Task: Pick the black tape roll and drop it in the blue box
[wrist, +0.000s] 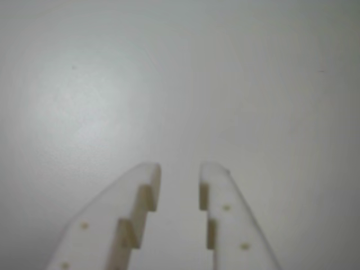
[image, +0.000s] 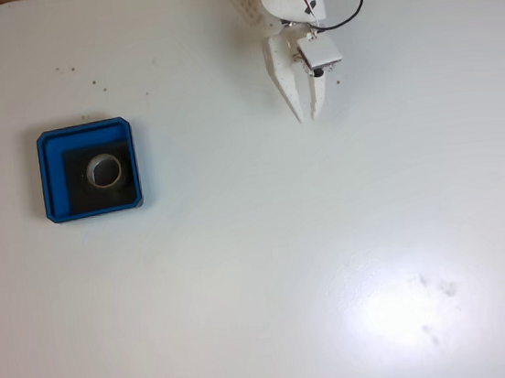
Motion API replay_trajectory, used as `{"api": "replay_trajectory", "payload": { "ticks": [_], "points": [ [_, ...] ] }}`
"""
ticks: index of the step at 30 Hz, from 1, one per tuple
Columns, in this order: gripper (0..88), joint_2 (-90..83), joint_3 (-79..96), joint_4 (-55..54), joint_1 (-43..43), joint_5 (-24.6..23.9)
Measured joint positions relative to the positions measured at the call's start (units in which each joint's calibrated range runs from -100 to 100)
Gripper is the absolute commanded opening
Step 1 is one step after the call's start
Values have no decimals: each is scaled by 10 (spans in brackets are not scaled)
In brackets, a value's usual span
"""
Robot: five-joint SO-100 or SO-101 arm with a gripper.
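The black tape roll [image: 103, 170] lies flat inside the blue box [image: 52, 177] at the left of the table in the fixed view, its pale core and round hole facing up. My white gripper [image: 307, 118] hangs over the bare table near the far edge, well to the right of the box. In the wrist view the gripper [wrist: 180, 171] points at blank white tabletop. Its two fingers stand a narrow gap apart and hold nothing.
The white table [image: 263, 271] has a rounded corner at the upper left, with brown floor beyond it. A few small dark specks [image: 82, 76] lie above the box. A bright glare patch [image: 397, 314] sits at the lower right.
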Motion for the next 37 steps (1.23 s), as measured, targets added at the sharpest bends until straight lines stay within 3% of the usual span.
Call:
{"api": "replay_trajectory", "payload": {
  "ticks": [10,17,37],
  "points": [
    [5,-25,24,-1,-1,0],
    [5,-25,24,-1,64,1],
    [5,-25,25,-1,66,1]
  ]
}}
